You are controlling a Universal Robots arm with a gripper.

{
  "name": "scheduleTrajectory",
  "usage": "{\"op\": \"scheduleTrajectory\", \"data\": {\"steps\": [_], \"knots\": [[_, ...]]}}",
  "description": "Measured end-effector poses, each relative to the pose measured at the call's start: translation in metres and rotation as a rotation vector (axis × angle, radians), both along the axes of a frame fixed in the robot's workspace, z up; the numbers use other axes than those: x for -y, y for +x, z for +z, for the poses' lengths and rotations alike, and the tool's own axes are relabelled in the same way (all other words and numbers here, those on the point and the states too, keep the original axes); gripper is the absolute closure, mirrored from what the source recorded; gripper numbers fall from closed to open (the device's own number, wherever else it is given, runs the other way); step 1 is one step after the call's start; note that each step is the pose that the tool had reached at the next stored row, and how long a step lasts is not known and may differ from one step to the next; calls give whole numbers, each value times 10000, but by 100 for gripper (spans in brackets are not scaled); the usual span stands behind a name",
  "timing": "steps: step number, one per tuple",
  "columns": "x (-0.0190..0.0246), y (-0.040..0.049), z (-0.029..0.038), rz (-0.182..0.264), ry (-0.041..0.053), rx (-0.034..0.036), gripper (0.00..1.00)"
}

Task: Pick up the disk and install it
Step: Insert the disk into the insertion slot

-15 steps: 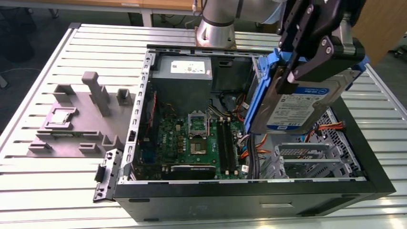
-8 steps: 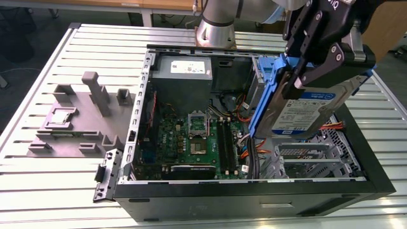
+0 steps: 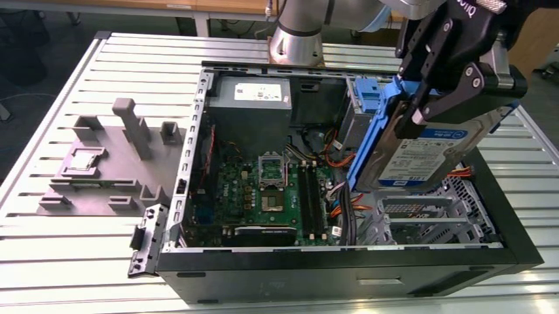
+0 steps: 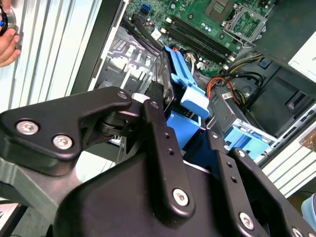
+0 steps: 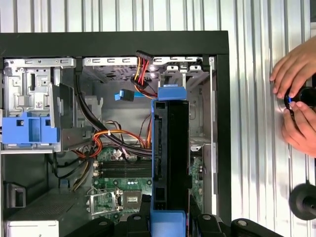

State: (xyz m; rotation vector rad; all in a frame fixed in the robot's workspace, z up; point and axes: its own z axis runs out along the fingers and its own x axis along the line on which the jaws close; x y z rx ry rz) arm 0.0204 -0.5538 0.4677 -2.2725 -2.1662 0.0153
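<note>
A slatted metal table point(image 3: 52, 248) carries an open computer case point(image 3: 349, 275) lying on its side, with a grey fixture plate point(image 3: 96, 170) beside it on the exterior view's left. The gripper point(image 3: 436, 108) has its fingers closed on the disk point(image 3: 419, 154), clamping its two flat faces. It holds the disk on edge and a little tilted in the air, above the metal drive cage point(image 3: 428, 219) in the case's corner at the exterior view's right. The pick-up looks done and the carry to the bay is in hand. Seating the disk would call for squaring its blue bracket with the cage's opening. The exterior view shows the labelled face. The first wrist view shows the disk's thin edge point(image 5: 170, 148), a blue latch on a metal bay and a person's hands point(image 5: 296, 94) on the table outside the case.
</note>
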Motion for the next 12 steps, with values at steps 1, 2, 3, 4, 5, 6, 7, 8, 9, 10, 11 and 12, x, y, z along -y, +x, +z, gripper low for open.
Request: {"op": "scheduleTrajectory", "data": {"steps": [1,2,3,4,5,6,7,8,9,10,11,12], "knots": [[0,7,0,-1,-1,0,63],[0,10,-1,-1,1,0,63],[0,10,-1,-1,1,0,63],[0,11,-1,-1,1,0,63],[0,11,-1,-1,1,0,63],[0,11,-1,-1,1,0,63],[0,11,-1,-1,1,0,63],[0,11,-1,-1,1,0,63],[0,12,-1,-1,1,0,63],[0,12,-1,-1,1,0,63],[0,12,-1,-1,1,0,63],[0,12,-1,-1,2,0,63]]}}
